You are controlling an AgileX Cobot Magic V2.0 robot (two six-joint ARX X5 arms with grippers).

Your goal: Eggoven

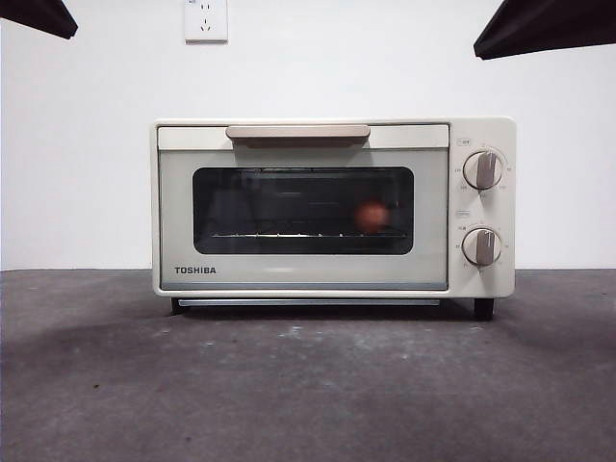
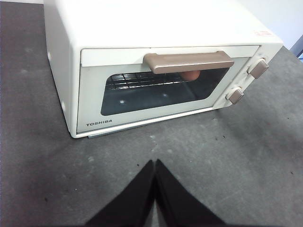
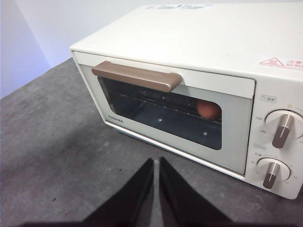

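The cream TOSHIBA toaster oven [image 1: 304, 279] stands on the dark table with its door closed. Its tan handle [image 1: 297, 132] runs along the door's top and two knobs [image 1: 482, 170] sit on its right side. The reddish-brown egg [image 1: 372, 216] lies inside on the wire rack, towards the right, seen through the dark glass. The egg also shows in the right wrist view [image 3: 208, 109] and partly under the handle in the left wrist view [image 2: 191, 75]. My left gripper [image 2: 155, 165] is shut and empty above the table in front of the oven. My right gripper [image 3: 156, 163] is shut and empty, also in front of the oven.
The grey table [image 1: 308, 385] stretches in front of the oven. A white wall with a socket [image 1: 206, 19] stands behind. Both arms show only as black tips at the top corners of the front view [image 1: 38, 14].
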